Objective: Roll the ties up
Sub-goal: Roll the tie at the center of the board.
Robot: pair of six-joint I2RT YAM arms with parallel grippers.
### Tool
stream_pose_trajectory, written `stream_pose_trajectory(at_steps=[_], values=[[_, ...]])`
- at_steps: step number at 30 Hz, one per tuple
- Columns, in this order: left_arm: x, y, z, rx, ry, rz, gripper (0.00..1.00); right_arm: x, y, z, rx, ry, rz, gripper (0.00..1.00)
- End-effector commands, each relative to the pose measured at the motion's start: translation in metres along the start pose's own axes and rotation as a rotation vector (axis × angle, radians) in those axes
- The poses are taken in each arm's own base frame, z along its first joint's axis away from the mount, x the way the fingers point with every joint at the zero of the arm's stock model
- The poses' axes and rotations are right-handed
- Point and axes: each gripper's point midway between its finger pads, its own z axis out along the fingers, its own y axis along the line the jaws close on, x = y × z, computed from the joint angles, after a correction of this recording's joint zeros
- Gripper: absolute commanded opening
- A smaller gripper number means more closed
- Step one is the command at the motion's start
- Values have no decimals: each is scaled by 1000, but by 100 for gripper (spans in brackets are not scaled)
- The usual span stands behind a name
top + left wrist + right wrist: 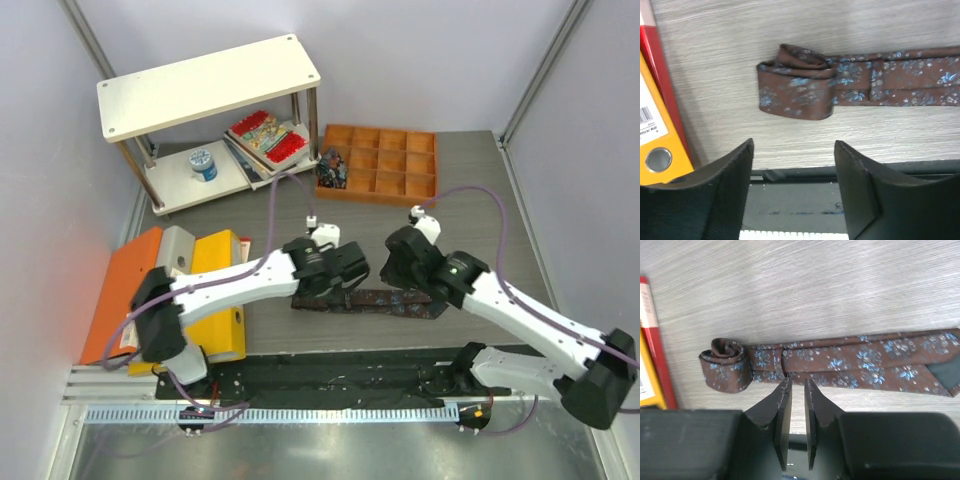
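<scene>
A brown tie with blue flowers (385, 301) lies flat across the table between the two arms. Its left end is wound into a loose roll (795, 90), also seen in the right wrist view as the roll (725, 364); the rest of the tie (865, 360) stretches right to the wide tip. My left gripper (794, 146) hovers open just on the near side of the roll, nothing between its fingers. My right gripper (798, 382) hovers well above the tie, right of the roll, its fingers a narrow gap apart and holding nothing.
Orange and yellow binders (215, 290) lie left of the tie, close to the roll. A white shelf (210, 85) with books (265, 135) stands at the back left. An orange compartment tray (385, 160) sits at the back. A black strip (340, 375) runs along the near edge.
</scene>
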Motion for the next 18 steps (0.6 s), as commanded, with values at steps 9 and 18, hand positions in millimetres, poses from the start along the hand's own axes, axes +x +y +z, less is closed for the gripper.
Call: stream_pose_trajectory(at_steps=[9, 18], values=[[53, 54, 23, 113, -68, -290, 35, -5, 109, 89, -71, 226, -197, 20], [58, 33, 47, 236, -110, -426, 13, 41, 125, 157, -54, 441, -255, 17]])
